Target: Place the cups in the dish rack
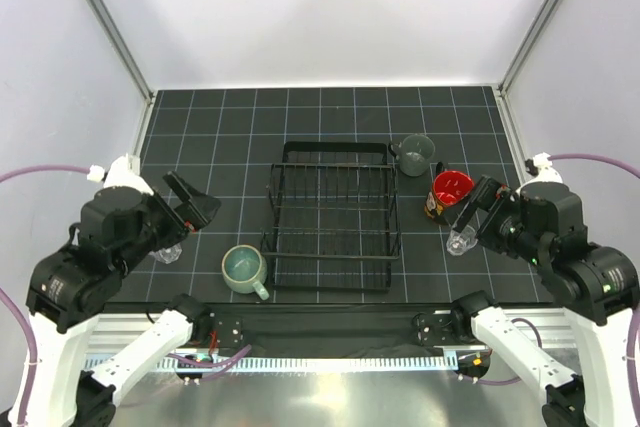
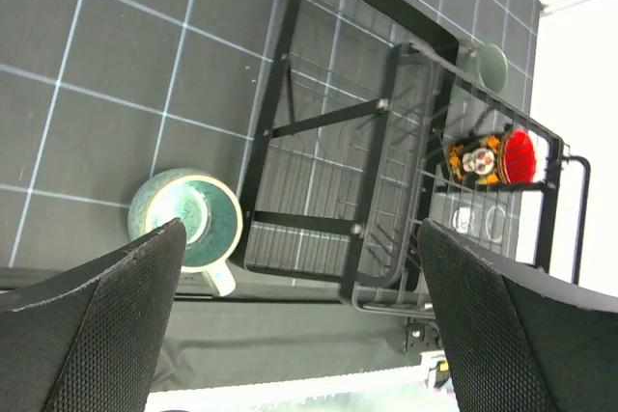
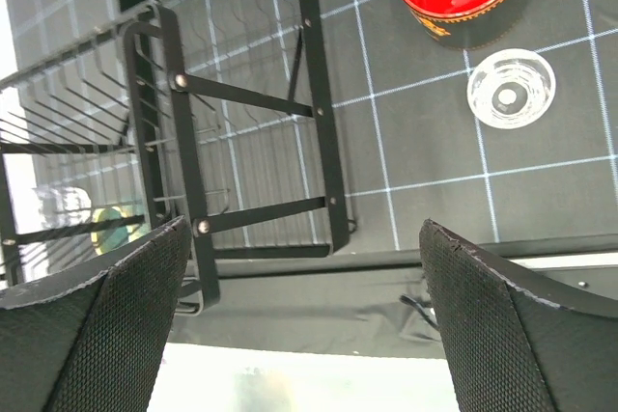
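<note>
On the black gridded mat (image 1: 200,117) sits the dish rack (image 1: 333,217). Flanking it, the left gripper (image 1: 195,203) and right gripper (image 1: 478,207) hover with jaws wide, holding nothing. All 5 cups stand outside the rack:
- the pale-green mug (image 1: 243,269) at its near-left corner
- the grey-green mug (image 1: 416,154) at its far-right corner
- the skull cup (image 1: 450,192) to its right
- 1 left glass (image 1: 168,252) and 1 right glass (image 1: 461,241), each beneath an arm

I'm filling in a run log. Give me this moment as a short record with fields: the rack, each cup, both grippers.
dish rack: centre of the table, no cup in it
speckled green mug: upright, off the rack's near-left corner
dark grey-green mug: off the rack's far-right corner
red-inside cup: upright, right of the rack
right clear glass: just nearer than the red-inside cup
left clear glass: left of the rack
left gripper: open, empty
right gripper: open, empty
</note>
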Controlling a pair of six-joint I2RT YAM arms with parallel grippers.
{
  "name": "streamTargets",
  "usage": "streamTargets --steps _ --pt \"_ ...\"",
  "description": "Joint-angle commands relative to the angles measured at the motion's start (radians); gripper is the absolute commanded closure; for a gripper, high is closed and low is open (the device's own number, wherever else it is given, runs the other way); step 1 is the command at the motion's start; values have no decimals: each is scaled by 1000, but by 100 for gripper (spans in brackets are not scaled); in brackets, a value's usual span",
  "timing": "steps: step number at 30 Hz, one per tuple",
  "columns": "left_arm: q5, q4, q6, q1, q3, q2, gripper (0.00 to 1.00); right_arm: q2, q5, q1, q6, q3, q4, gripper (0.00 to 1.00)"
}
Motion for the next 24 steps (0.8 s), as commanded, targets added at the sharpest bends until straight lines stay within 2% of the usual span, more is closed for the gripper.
streamTargets --steps 1,7,12,18,21,24 --pt "43 -80 97 -3 102 51 0 28 -1 6 -74 18 -92 0" --pt "-58 -54 59 -3 98 53 0 9 -14 6 -74 -8 -69 0" --pt "-183 -236 2 -3 182 195 0 138 -69 4 -166 1 -148 0" --pt "-316 -363 -53 4 285 335 0 262 -75 6 -252 40 -198 0" --pt "-312 -367 -46 53 285 389 0 276 -29 4 -258 60 -203 0" --pt "-212 -328 11 196 240 416 1 282 -52 6 -283 72 -197 0"
